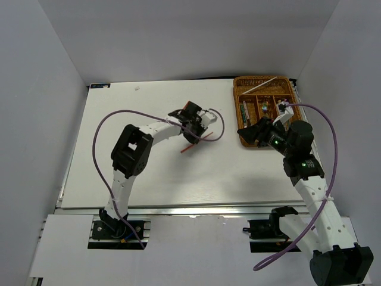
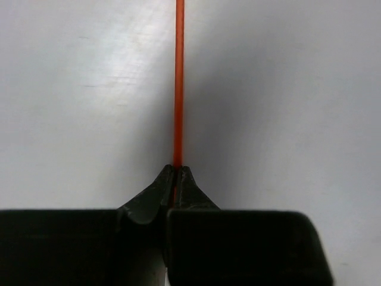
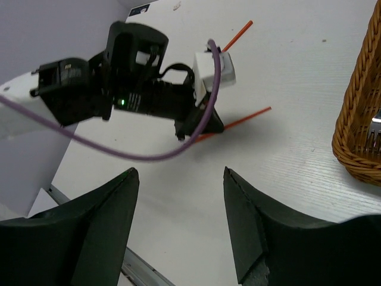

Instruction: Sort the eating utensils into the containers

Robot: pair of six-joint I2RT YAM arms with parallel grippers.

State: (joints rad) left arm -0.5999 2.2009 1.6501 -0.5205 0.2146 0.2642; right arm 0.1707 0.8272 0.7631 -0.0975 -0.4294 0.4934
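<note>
Top view, table: the left hand (image 1: 193,123) is down at mid-frame on the white table (image 1: 149,173), with a red chopstick (image 1: 201,140) slanting out from under it.
Top view, wicker tray: the wicker tray (image 1: 237,110) sits upper right, with a white chopstick (image 1: 260,87) lying across its far slot. The right hand (image 1: 255,132) hangs at its near edge.
Left wrist view, grip: the fingertips (image 2: 168,179) are pinched together on the red chopstick (image 2: 179,89), which runs straight up the centre of the frame. Whether it is clear of the table cannot be told.
Right wrist view, right hand: the right hand (image 3: 181,220), in the lower frame, stands wide apart and holds nothing.
Right wrist view, sticks: the left hand (image 3: 199,126) nips the red chopstick (image 3: 247,117) at centre. A 2nd red chopstick (image 3: 239,34) lies beyond it, upper centre, and the tray's woven wall (image 3: 357,107) fills the right edge.
Handling: the stick is probably very light, stiff, thin and smooth, so it may roll or pivot in a pinch. A hold near its middle should keep it level.
</note>
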